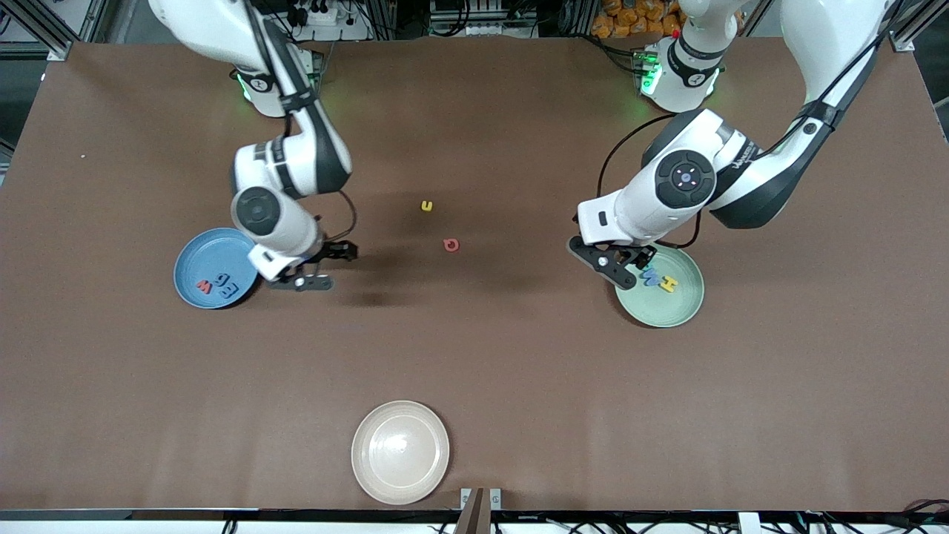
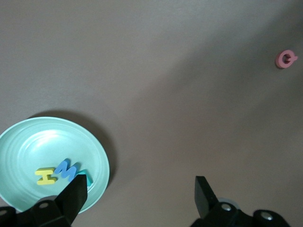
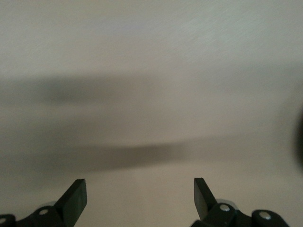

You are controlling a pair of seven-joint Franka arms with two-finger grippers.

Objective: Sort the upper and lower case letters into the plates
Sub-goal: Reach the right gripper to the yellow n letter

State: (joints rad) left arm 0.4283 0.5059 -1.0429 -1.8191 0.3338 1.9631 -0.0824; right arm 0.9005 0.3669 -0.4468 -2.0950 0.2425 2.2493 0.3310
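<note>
Lying loose near the middle of the brown table (image 1: 474,356) are the two letters not yet sorted: a small chunky yellow toy letter (image 1: 426,206) and, nearer the front camera, a small chunky red toy letter with a round loop (image 1: 450,245), well apart from both plates. The sky-blue round shallow plate (image 1: 194,261) toward the right arm's end carries a red and two blue letters; the pale mint-green round shallow plate (image 1: 686,300) toward the left arm's end carries a yellow, a blue and a teal one. A cream-white plate (image 1: 400,452) sits at the table edge nearest the front camera.

The right gripper (image 1: 319,267) hangs beside the blue plate, over bare table, jaws wide and empty. The left gripper (image 1: 619,259) hovers at the rim of the mint plate, jaws also wide, nothing between them.

The letters look light, stiff and blocky, probably foam or plastic, so likely to skid or tip when nudged. A pinch from above across the red letter's two flat outer sides, fingers straddling the loop, seems the surest hold; the yellow one wants the same across its two upright strokes
</note>
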